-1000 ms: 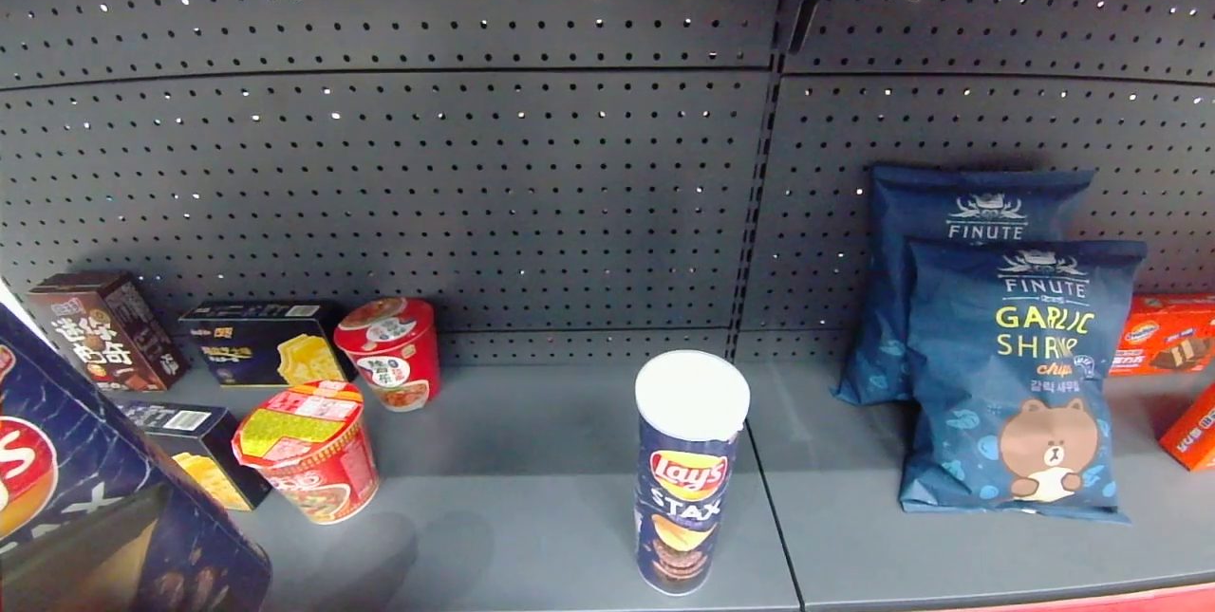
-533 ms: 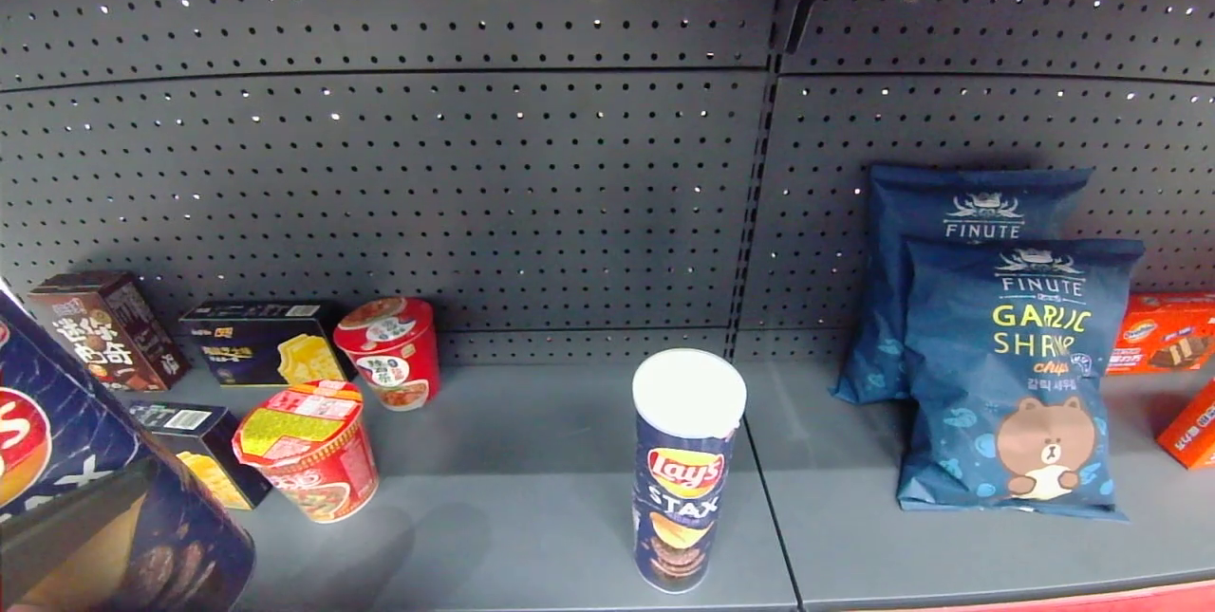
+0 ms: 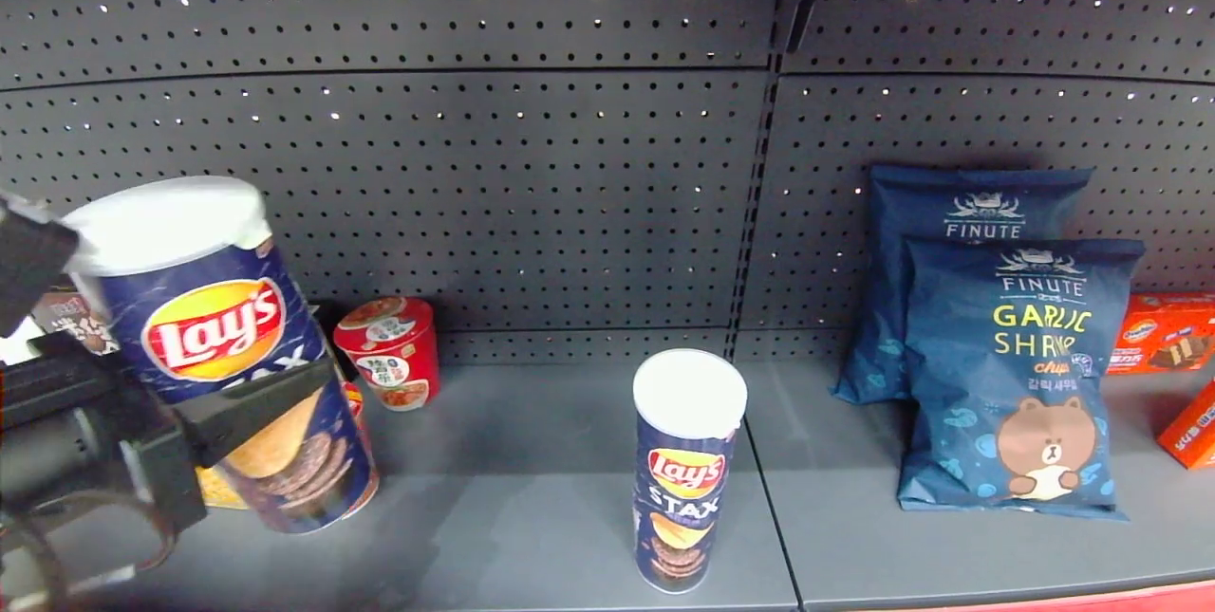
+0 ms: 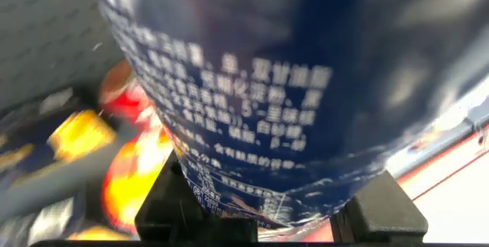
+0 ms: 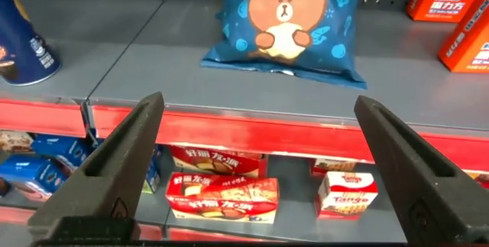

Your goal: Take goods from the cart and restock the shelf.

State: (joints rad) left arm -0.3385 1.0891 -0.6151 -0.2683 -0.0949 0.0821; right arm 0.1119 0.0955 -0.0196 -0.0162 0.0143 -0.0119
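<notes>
The left end effector (image 4: 290,220) is gripping a chip can (image 3: 204,327), seemingly above the shelf (image 3: 532,498); the right end effector (image 5: 263,178) is hanging open.

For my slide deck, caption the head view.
Left gripper holds a chip can over the shelf at left, while a second can stands upright mid-shelf.

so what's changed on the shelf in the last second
The left gripper brought its held chips can up and rightward from the lower-left corner, tipping it nearly upright over the shelf's left end. The standing chips can, red noodle cup and shrimp chips bags stayed put.
</notes>
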